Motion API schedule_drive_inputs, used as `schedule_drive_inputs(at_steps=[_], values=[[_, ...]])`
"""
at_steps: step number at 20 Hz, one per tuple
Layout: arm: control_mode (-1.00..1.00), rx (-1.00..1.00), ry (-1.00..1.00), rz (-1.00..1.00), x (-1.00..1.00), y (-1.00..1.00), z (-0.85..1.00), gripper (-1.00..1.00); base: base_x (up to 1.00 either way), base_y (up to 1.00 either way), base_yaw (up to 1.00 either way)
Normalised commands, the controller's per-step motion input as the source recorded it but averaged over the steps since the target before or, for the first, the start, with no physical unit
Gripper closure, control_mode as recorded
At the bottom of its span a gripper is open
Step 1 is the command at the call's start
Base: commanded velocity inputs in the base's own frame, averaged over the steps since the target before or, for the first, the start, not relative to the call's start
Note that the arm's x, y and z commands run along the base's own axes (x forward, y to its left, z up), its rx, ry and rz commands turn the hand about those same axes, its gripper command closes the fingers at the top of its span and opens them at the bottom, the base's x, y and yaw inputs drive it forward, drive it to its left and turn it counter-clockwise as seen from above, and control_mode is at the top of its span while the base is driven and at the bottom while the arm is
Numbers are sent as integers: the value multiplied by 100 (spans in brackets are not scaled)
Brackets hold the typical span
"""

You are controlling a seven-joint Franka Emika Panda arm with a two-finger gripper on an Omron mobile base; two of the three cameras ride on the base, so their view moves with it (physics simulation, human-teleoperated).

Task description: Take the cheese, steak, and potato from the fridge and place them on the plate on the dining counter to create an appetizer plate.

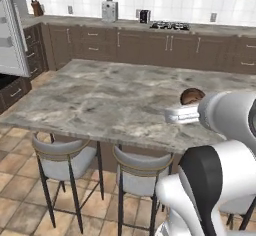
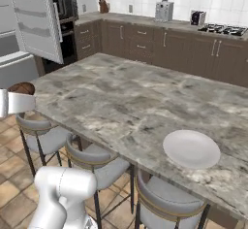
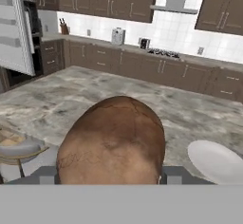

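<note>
We see the fridge [image 2: 36,22] door open at far left, beyond the table [image 2: 121,102] corner. In the right base view the gripper [image 2: 19,97] sits at the left edge, level, above a stool [image 2: 41,126] just off the table's near edge; in the left base view the forearm runs roughly horizontal from the right, hand pointing left over the table's near right part. The jaws are closed on the potato [image 3: 114,142], which bulges between the fingertips [image 3: 47,175] in the hand view and shows as a brown dome above the hand in both base views. Further right, the plate [image 2: 191,148] lies bare on the table near its front edge, well apart from the potato.
</note>
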Motion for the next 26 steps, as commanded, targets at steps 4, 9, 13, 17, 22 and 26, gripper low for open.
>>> schedule_drive_inputs(at_steps=[4, 9, 13, 17, 22, 26], values=[[100, 0, 0, 0, 0, 0, 0, 100, -33, -97, 25], [100, 0, 0, 0, 0, 0, 0, 100, -2, -92, 6], [100, 0, 0, 0, 0, 0, 0, 100, -20, -75, 0], [100, 0, 0, 0, 0, 0, 0, 100, -98, -38, 0], [100, 0, 0, 0, 0, 0, 0, 100, -100, -6, -4], [100, 0, 0, 0, 0, 0, 0, 100, -19, -14, -18]])
